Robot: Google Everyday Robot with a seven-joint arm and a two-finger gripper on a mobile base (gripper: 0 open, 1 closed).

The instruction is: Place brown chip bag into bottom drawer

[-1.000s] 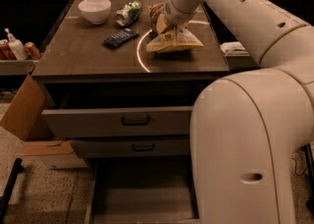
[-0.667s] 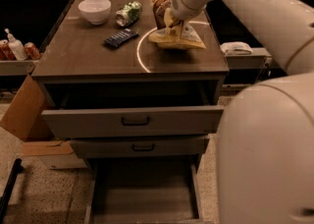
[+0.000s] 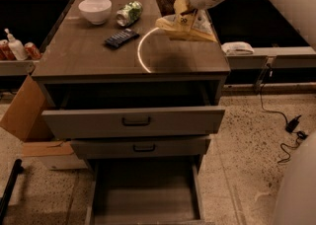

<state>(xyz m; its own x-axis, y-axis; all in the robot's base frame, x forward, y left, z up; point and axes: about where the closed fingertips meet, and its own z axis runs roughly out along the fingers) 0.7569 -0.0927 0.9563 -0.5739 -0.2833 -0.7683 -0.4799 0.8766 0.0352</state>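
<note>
The brown chip bag hangs tilted in the air above the back right of the cabinet top, with its dark brown front facing up-left and its pale yellow and cream edge pointing down. My gripper is shut on the bag's upper middle, and the white arm reaches in from the top right. The bottom drawer is pulled out at the foot of the grey cabinet, and its flat grey floor is bare. The two upper drawers, with black handles, are also partly pulled out.
On the cabinet top are a white bowl, a crushed green can and a dark blue packet. A cardboard box leans at the left. Bottles stand on the left shelf. A cable lies on the floor at the right.
The bag was resting on the cabinet top under my gripper. It is now lifted clear of the surface, and the arm has pulled up and to the right.
</note>
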